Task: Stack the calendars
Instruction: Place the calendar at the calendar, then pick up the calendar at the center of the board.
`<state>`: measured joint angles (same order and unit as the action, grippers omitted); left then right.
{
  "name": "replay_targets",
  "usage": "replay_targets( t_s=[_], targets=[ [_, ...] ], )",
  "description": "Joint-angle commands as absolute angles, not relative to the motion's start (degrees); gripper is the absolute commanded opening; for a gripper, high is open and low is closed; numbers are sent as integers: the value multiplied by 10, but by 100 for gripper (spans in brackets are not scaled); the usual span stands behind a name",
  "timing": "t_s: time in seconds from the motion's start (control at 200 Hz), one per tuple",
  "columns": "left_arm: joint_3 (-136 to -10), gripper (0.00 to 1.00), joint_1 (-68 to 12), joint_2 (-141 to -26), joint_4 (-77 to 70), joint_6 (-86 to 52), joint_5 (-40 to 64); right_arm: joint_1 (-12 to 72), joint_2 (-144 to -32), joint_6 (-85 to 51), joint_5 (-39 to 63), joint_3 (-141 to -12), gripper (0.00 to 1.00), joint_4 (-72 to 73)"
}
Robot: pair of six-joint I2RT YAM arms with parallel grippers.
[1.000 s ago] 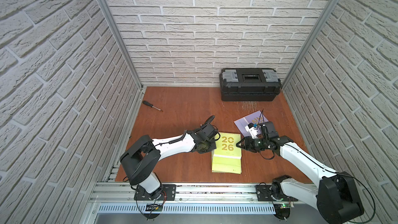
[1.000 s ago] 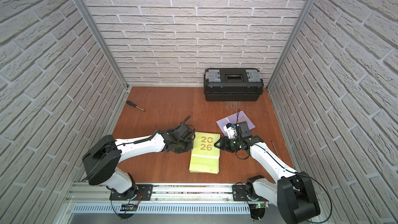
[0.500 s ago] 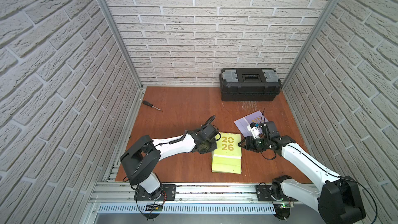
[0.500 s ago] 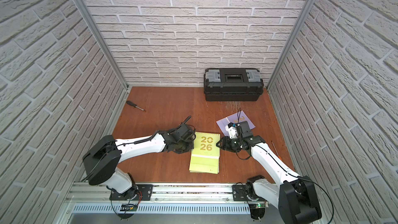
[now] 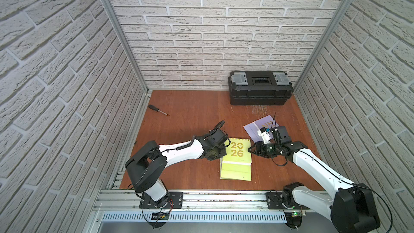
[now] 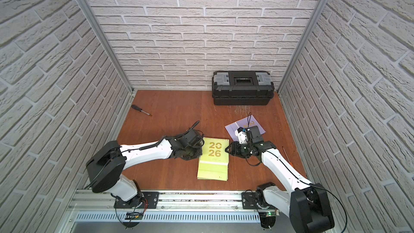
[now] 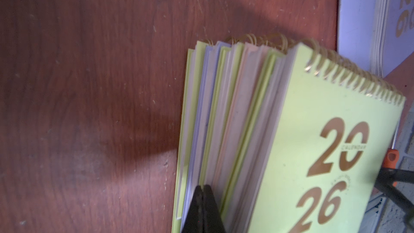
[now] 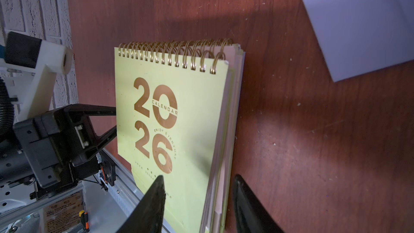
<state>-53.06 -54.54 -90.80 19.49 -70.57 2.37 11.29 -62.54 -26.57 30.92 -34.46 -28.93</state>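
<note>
Lime-green-topped stack of spiral-bound paper calendars (image 5: 236, 153), five by the look; flat lavender calendar (image 5: 254, 127) lies apart, just behind it. Left pincer (image 7: 202, 196) shut, empty; right pincer (image 8: 199, 177) half-open, empty.

Top views: bright, even, sharp; walls bow at edges. Wrist views: dim; table (image 7: 67, 86) shadowed; calendars (image 7: 246, 131) legible.

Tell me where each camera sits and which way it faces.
Top views: high above the front rail, looking down on the table; left arm and right arm show.
Left wrist: on the left arm, facing the stack side-on; shut jaws show.
Right wrist: on the right arm, facing the stack's cover; parted jaws and the left arm show.
Shared: every view shows the stack.
</note>
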Motion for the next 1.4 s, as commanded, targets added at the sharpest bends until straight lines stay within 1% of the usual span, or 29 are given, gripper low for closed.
replay_targets(
  t_s=[0.0, 0.155, 0.315, 0.485, 0.595, 0.685, 0.96, 1.18, 1.39],
  targets=[
    [-549, 0, -549, -891, 205, -705, 13, 106, -609, -271, 309, -348, 51, -277],
    [-574, 0, -541, -883, 258, -683, -9, 89, -602, -283, 288, -349, 51, -289],
    [-610, 0, -515, -878, 301, -652, -16, 54, -599, -296, 274, -352, 52, -299],
    [-662, 0, -482, -897, 322, -610, -15, 1, -596, -298, 280, -355, 60, -303],
    [-698, 0, -465, -922, 315, -585, -26, -37, -608, -294, 289, -363, 62, -309],
    [-731, 0, -453, -952, 304, -566, -35, -63, -615, -293, 292, -366, 65, -309],
    [-834, 0, -435, -1084, 234, -547, -24, -130, -640, -302, 287, -376, 79, -292],
    [-930, 0, -434, -1191, 190, -554, -10, -175, -678, -308, 301, -386, 83, -274],
    [-995, 0, -432, -1259, 160, -566, 1, -199, -703, -313, 297, -391, 85, -259]
  ],
)
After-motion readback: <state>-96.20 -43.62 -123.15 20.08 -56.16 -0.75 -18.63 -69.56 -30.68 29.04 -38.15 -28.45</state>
